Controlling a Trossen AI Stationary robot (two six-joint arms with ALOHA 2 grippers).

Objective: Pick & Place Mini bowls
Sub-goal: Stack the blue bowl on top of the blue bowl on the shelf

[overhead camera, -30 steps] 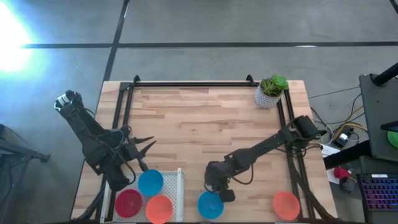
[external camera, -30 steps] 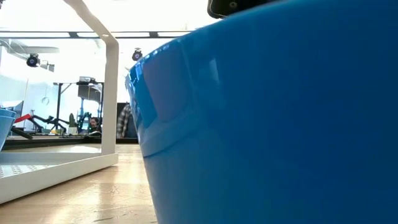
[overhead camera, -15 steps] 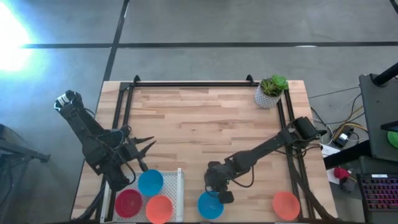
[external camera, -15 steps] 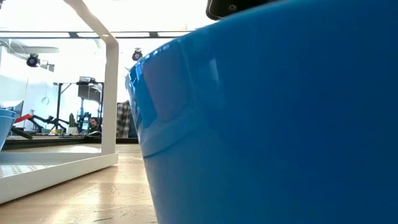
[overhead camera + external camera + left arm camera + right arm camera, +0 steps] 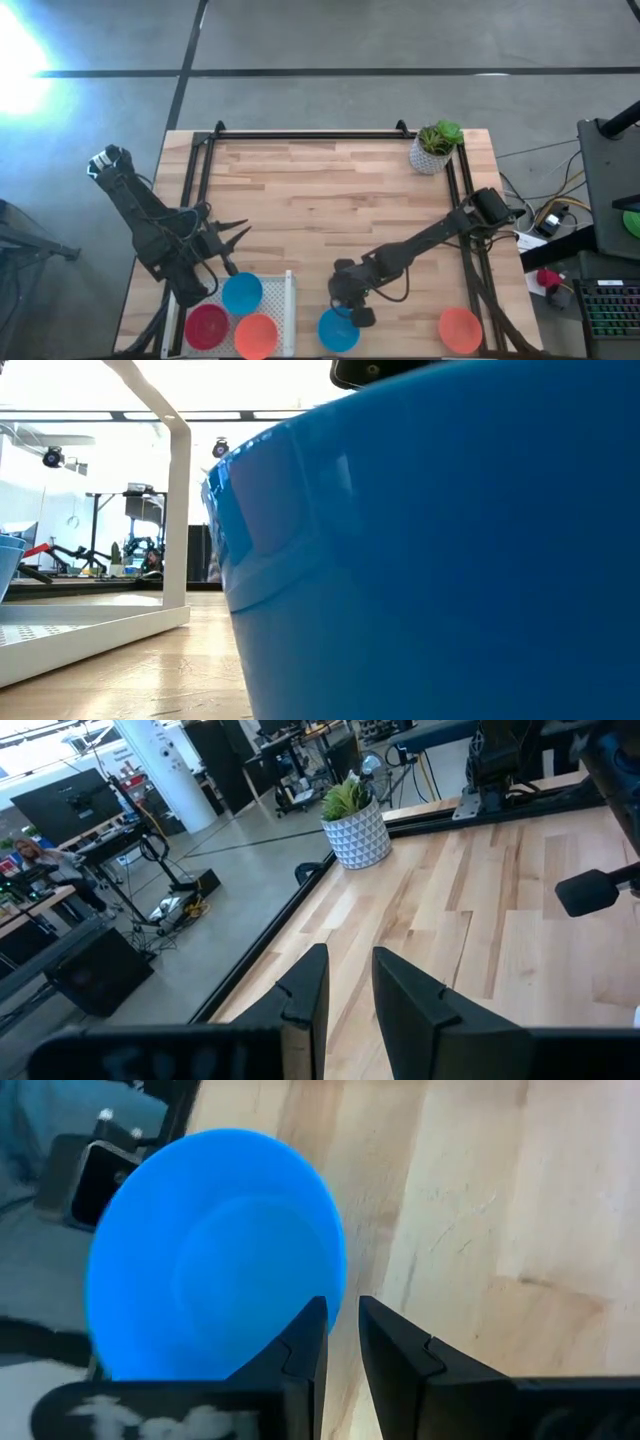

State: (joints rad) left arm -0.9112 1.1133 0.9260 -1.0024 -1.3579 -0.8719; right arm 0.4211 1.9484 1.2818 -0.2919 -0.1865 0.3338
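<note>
While the wooden table (image 5: 330, 200) lies mostly bare across its middle and far half, both dark arms crowd its near edge. From the right side rail the right arm stretches low and diagonal across the boards, its right gripper (image 5: 348, 312) tipped down at the rim of a blue mini bowl (image 5: 338, 331) that sits at the table's very front edge. The right wrist view shows that gripper's two fingers (image 5: 300, 1365) drawn nearly together, one over the bowl's inner wall and the other just outside the rim; whether they actually pinch the rim cannot be told. That same blue bowl fills the right two thirds of the low view (image 5: 450, 550). At the left edge, the left arm is folded back on itself, and the left gripper (image 5: 232, 236) hangs above bare wood with its fingers (image 5: 305, 995) a narrow gap apart, holding nothing. A white tray (image 5: 288, 300) rests at the near left corner, carrying three bowls packed close: a second blue bowl (image 5: 242, 294), a red bowl (image 5: 207, 326) and an orange bowl (image 5: 257, 336). Another orange bowl (image 5: 460, 329) stands alone near the front right corner, well apart from the others. A white pot with a green plant (image 5: 434, 148) occupies the far right corner.
</note>
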